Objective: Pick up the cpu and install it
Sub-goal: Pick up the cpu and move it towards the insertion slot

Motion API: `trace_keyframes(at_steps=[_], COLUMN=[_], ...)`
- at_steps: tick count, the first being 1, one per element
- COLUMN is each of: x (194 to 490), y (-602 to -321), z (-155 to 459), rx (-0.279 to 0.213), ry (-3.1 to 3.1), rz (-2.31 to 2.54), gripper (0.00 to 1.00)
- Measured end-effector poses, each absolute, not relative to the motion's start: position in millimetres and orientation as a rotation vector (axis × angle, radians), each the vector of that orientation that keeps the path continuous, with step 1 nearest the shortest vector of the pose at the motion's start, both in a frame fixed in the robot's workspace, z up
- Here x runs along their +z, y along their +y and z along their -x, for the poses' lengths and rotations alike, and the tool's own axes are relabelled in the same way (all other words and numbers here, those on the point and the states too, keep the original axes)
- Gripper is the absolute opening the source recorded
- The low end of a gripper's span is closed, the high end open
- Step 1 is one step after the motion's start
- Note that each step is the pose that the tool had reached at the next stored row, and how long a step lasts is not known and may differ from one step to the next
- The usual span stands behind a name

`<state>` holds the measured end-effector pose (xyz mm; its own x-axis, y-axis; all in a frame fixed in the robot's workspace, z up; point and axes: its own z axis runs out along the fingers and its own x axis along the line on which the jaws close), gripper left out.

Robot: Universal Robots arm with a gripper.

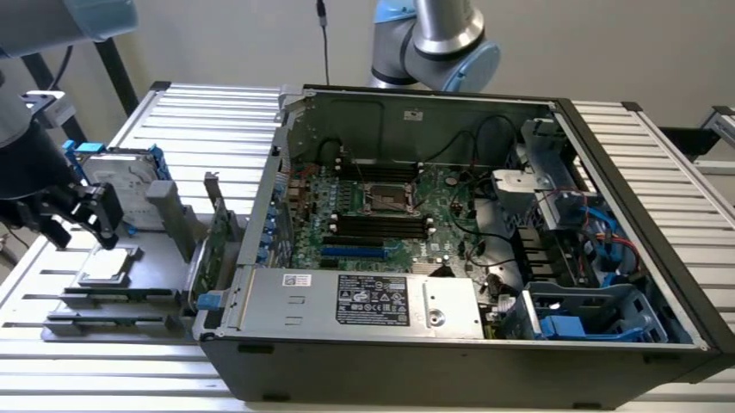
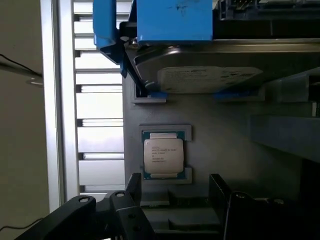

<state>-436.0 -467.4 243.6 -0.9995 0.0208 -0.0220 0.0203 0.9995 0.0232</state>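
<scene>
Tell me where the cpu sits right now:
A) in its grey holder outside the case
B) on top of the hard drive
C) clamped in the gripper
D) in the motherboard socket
A: the cpu lies flat in the grey holder, and the open gripper above it holds nothing.

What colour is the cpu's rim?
The cpu rim is green; wrist view shows it best.

I count one cpu (image 2: 163, 154), lying just ahead of my gripper's (image 2: 175, 182) two fingers (image 2: 134, 184). One hard drive (image 2: 210, 79) with blue rails sits farther beyond them. One grey holder tray (image 2: 220, 145) lies under both. Off to the fingers' side: one open computer case (image 1: 460, 370), one silver power supply box (image 1: 367, 301).
</scene>
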Motion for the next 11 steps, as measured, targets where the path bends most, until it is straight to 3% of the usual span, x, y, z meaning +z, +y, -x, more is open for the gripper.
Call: trace_keyframes(at_steps=[11], x=[236.4], y=[-467.4], z=[436.0], rx=[0.036], ry=[3.121], rz=[-0.032], gripper=[0.65])
